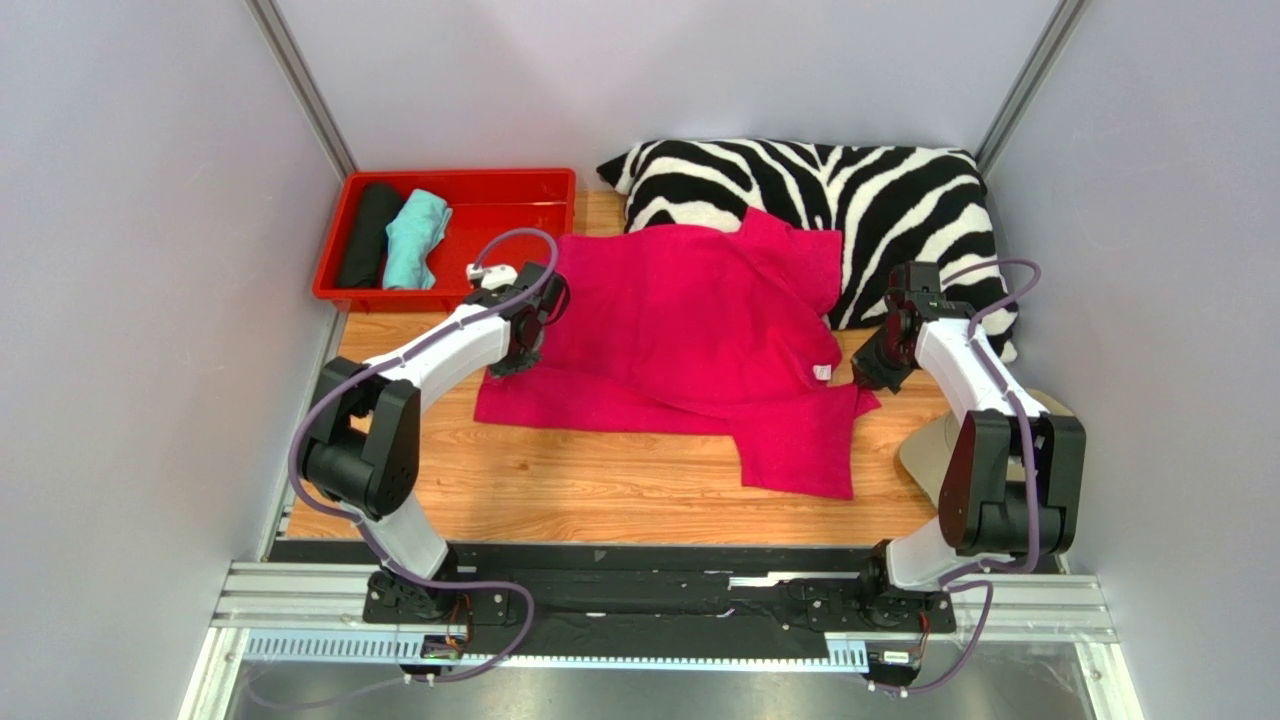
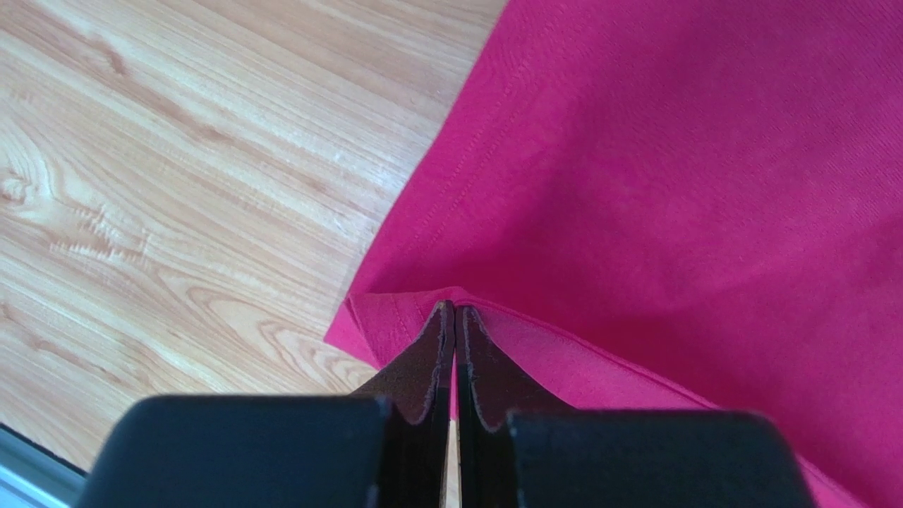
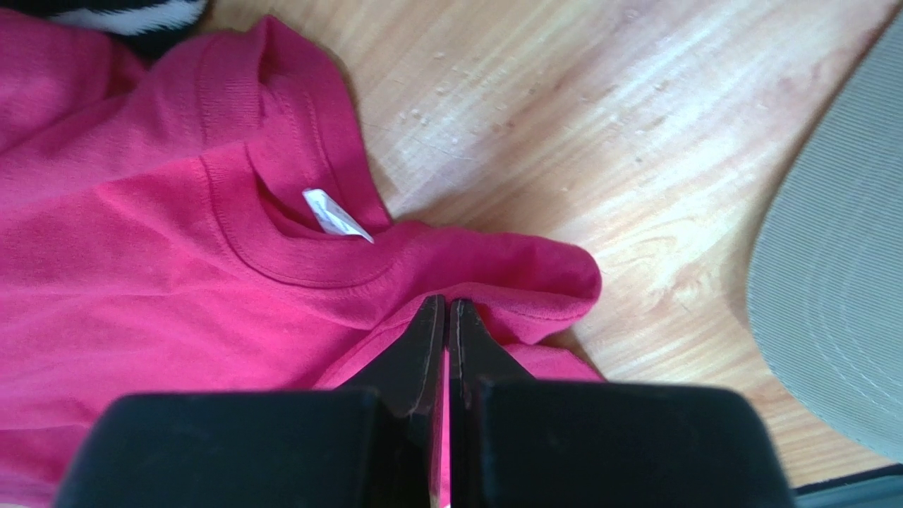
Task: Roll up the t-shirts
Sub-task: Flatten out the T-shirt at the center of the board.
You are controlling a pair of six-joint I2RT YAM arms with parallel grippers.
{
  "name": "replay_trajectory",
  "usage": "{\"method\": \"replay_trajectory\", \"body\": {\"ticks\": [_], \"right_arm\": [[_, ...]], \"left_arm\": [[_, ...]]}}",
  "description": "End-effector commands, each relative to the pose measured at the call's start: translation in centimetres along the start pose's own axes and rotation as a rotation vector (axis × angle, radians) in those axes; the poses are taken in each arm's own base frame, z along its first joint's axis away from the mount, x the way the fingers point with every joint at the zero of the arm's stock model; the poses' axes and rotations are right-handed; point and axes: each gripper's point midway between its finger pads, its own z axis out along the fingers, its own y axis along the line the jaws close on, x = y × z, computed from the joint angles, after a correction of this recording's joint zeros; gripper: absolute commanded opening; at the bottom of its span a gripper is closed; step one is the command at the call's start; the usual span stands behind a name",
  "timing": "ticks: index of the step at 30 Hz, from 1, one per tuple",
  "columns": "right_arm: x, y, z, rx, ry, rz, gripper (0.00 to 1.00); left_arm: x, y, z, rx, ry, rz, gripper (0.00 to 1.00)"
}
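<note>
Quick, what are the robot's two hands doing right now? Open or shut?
Left gripper: shut, pinching the pink t-shirt at its edge.
Right gripper: shut, pinching the pink t-shirt near its collar.

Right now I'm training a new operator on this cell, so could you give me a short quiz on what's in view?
1. True or false: the left gripper is shut on an edge of the pink t-shirt.
2. What lies in the red tray? A) a beige cap B) a black roll and a teal roll C) a striped pillow
3. Fill in: the white label sits inside the shirt's ____.
Key: 1 true; 2 B; 3 collar.
</note>
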Motion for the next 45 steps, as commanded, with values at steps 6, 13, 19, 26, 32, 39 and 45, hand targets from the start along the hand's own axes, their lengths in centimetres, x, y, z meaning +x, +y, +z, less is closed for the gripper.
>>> {"method": "replay_trajectory", "body": {"ticks": [6, 13, 19, 26, 32, 39, 45], "right_arm": [[-2.7, 1.8, -0.3, -0.102, -0.063, 0.021, 0.0], [-3.0, 1.1, 0.2, -0.143, -0.026, 0.073, 0.0], [-2.6, 2.6, 0.5, -0.218, 0.015, 0.057, 0.12], [-3.7, 4.0, -1.7, -0.229, -0.051, -0.008, 0.44], [-3.2, 5.6, -4.7, -0.155, -0.164, -0.161, 0.52], [2.9, 9.6, -5.1, -0.212, -0.158, -0.388, 0.54], [4.3, 9.6, -2.4, -0.22, -0.107, -0.412, 0.53]], "left_arm": [[-2.9, -0.8, -0.1, 0.044, -0.048, -0.003, 0.01], [-2.6, -1.4, 0.7, 0.048, -0.019, 0.017, 0.01], [-3.0, -1.1, 1.2, 0.059, 0.0, -0.018, 0.21], [-5.0, 0.7, -0.9, 0.156, -0.026, -0.123, 0.68], [-1.8, 1.3, -3.0, 0.268, 0.037, -0.238, 0.62], [4.5, 2.2, -1.7, 0.296, 0.111, -0.469, 0.64], [5.1, 2.8, 0.5, 0.256, 0.124, -0.535, 0.63]]}}
